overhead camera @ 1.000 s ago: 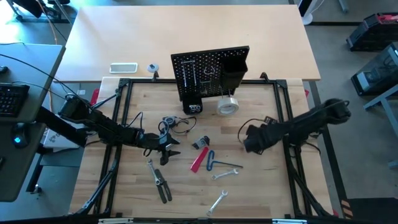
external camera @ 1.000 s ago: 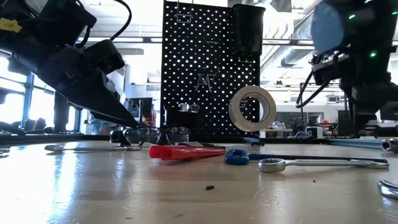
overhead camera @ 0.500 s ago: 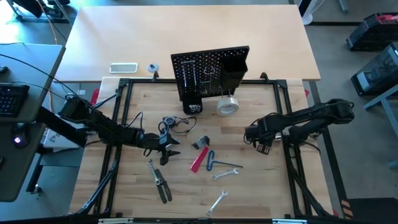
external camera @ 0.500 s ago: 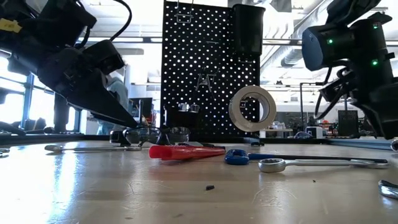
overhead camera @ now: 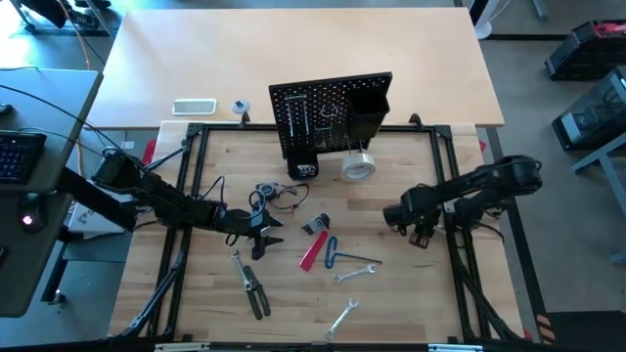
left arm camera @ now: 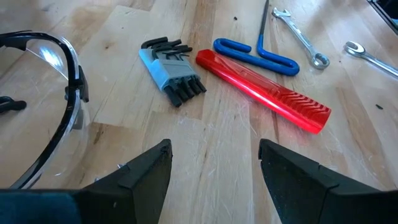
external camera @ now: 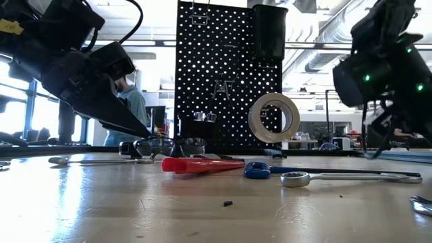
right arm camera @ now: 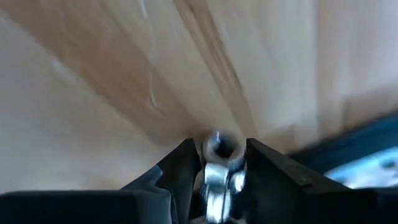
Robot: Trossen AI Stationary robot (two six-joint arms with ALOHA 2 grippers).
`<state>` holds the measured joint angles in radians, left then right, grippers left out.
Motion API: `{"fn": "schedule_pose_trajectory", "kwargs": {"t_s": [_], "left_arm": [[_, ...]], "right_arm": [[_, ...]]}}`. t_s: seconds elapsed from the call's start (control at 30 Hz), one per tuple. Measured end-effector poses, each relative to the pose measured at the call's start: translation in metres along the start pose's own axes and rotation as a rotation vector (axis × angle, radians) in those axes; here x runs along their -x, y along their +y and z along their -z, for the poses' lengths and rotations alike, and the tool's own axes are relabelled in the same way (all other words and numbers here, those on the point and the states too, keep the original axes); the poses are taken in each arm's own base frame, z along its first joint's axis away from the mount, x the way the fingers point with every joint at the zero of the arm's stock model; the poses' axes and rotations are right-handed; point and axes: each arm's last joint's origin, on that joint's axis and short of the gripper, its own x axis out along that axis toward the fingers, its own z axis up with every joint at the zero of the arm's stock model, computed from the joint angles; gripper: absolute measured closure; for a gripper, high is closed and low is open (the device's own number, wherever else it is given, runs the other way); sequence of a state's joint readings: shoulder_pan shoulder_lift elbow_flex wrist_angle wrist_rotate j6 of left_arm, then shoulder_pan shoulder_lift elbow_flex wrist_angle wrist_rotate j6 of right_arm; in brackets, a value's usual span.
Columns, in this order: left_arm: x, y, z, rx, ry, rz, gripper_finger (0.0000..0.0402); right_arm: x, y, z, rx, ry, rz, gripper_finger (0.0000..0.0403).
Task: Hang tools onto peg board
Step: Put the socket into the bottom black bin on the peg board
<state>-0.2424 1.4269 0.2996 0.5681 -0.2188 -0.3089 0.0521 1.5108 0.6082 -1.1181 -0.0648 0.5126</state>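
1. The black upright perforated peg board (overhead camera: 331,112) stands at the back of the pale wooden worktop (overhead camera: 411,293), with a black box bin (overhead camera: 368,110) fixed to its face; it is the landmark for every place below.
2. A pale roll of tape (overhead camera: 358,166) hangs on the face of the peg board, below the bin side.
3. A pair of clear safety glasses with a black frame (overhead camera: 266,193) lies in front of the peg board, toward the left arm's side.
4. Farther forward of the peg board lies a grey-and-black folding set of hex keys (left arm camera: 170,70), and just beside it a flat red plastic-handled cutter (left arm camera: 263,91) next to a blue loop-handled tool (left arm camera: 256,55).
5. Two slim silver metal wrenches (overhead camera: 354,273) and (overhead camera: 340,319) lie still farther forward of the peg board.
6. Black-handled pliers (overhead camera: 252,286) lie well in front of the peg board on the left arm's side.
7. The left tool (overhead camera: 262,238) hovers low over the worktop in front of the peg board, near the glasses, fingers spread apart and holding nothing.
8. The right tool (right arm camera: 216,168) is forward of the peg board on the bin side, its fingers part open around a small silver metal piece (right arm camera: 220,163).
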Motion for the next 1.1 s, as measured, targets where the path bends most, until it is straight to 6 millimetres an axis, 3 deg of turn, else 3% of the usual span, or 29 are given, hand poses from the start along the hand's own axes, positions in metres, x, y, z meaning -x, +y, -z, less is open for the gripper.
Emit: {"fn": "schedule_pose_trajectory", "kwargs": {"t_s": [0.2, 0.6, 0.87, 1.1], "left_arm": [[0.000, 0.000, 0.000, 0.001, 0.003, 0.009, 0.0170], [0.000, 0.000, 0.000, -0.024, 0.005, 0.010, 0.0170], [0.000, 0.000, 0.000, -0.032, 0.001, 0.011, 0.0170], [0.000, 0.000, 0.000, -0.032, 0.001, 0.011, 0.0170]], "right_arm": [[-0.016, 0.006, -0.011, -0.008, 0.052, 0.013, 0.0264], [-0.009, 0.005, -0.011, -0.013, 0.008, 0.032, 0.0322], [0.012, 0.018, -0.021, 0.019, -0.126, 0.023, 0.0322], [0.049, 0.037, -0.033, 0.065, -0.288, -0.032, 0.0322]]}}
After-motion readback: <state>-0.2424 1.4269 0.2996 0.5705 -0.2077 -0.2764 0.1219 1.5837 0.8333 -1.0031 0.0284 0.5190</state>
